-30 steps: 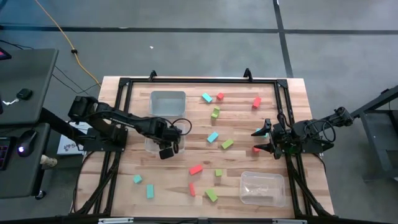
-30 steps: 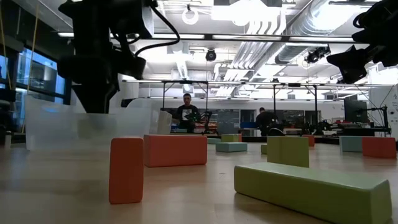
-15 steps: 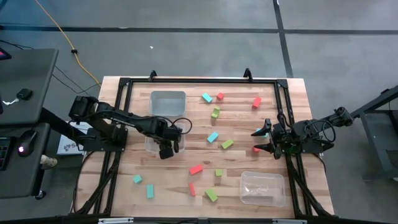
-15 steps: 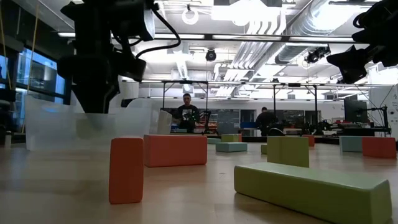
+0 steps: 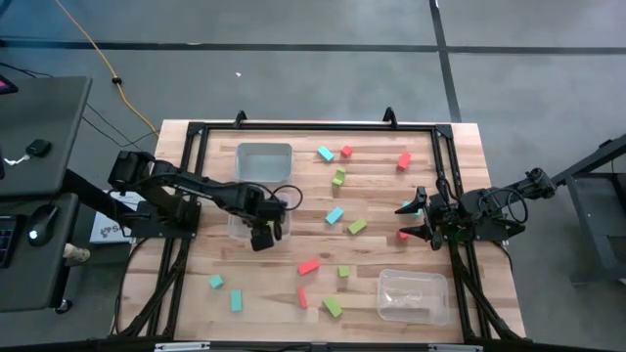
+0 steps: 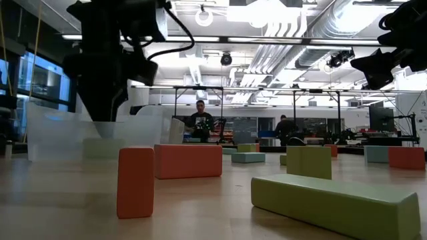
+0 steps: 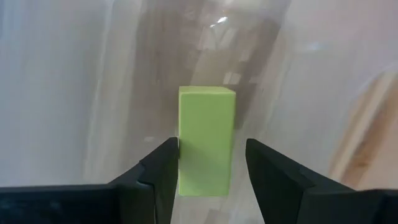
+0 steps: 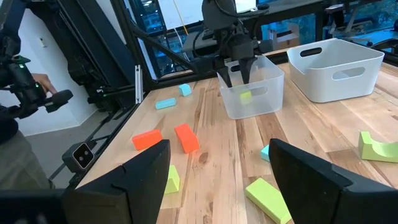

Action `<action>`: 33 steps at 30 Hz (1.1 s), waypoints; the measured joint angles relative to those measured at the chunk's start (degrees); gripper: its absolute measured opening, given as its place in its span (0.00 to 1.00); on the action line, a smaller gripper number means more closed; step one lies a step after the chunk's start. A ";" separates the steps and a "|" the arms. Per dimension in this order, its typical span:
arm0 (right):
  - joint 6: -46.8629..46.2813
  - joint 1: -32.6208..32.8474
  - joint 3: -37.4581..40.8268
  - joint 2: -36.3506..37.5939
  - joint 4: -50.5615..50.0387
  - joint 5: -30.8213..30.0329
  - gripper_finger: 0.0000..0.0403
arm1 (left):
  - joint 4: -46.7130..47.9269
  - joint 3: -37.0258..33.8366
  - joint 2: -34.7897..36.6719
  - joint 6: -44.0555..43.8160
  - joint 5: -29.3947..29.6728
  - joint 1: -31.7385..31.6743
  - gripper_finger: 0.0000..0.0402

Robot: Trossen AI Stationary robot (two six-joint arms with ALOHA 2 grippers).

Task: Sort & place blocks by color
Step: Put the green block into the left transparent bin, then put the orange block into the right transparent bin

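Observation:
My left gripper point(image 5: 262, 238) point(image 7: 208, 149) hangs open, pointing down into a clear bin point(image 5: 237, 227) left of the table's middle. A lime green block point(image 7: 205, 140) lies on that bin's floor below and between the fingers; it also shows in the right wrist view point(image 8: 245, 96) and low view point(image 6: 103, 147). More blocks lie scattered on the wood: red point(image 5: 308, 265), green point(image 5: 357, 226), cyan point(image 5: 335, 215). My right gripper point(image 5: 411, 221) point(image 8: 217, 149) waits wide open above the table near its right edge.
A grey-white bin point(image 5: 264, 161) stands at the far left-centre and another clear bin point(image 5: 412, 293) near the right front corner. Two cyan blocks point(image 5: 225, 290) lie at the near left. A black frame point(image 5: 186, 196) rims the table. People stand in the room beyond point(image 6: 201, 120).
A green block has come down onto the floor of the clear bin under my left gripper; in the low view it now shows through the bin's wall where it did not before. Both arms have stayed in place.

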State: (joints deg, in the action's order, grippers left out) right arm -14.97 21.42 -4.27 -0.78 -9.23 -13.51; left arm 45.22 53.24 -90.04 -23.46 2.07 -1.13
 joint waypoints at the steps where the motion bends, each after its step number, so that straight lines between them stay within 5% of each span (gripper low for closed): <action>1: -0.01 -0.01 0.00 0.00 0.00 0.01 0.66 | 0.12 0.60 0.00 -0.29 -0.10 0.02 0.40; 21: 0.00 0.00 0.00 -0.01 0.00 -0.01 0.66 | 12.06 21.77 0.04 -10.23 2.62 -0.09 0.38; 33: -7.63 -0.01 0.01 -0.02 11.28 -0.01 0.66 | 9.88 33.61 0.11 -13.92 12.94 -3.67 0.38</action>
State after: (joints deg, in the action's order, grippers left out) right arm -22.61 21.41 -4.26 -0.80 2.04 -13.52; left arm 55.09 86.86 -89.93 -37.39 15.01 -4.79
